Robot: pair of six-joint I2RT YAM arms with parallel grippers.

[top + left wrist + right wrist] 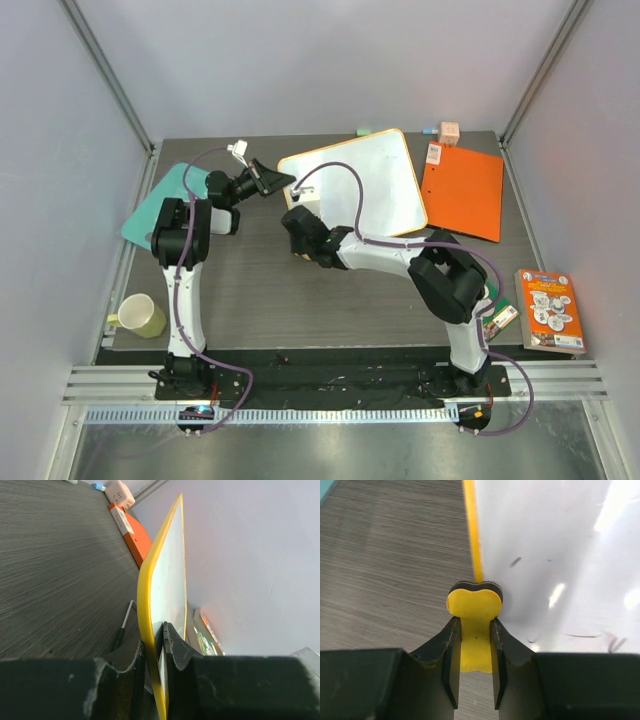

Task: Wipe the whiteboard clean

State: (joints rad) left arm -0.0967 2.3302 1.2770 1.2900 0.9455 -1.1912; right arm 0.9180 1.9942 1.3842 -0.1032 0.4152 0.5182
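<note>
Shows the left pincer (155,647) clamped on the left rim of the whiteboard (370,185), far-centre on the bench (250,290), and the right pincer (472,630) gripping a yellow eraser (474,605) beside that rim, faint black marks (580,636) lying rightward, nearest this arm.

Flat teal sheet (160,195) at nine o'clock: partly hidden under the left arm (185,240). Small pale-green object (365,131) at twelve o'clock, behind the yellow-rimmed white whiteboard (385,185): too small to identify.
</note>
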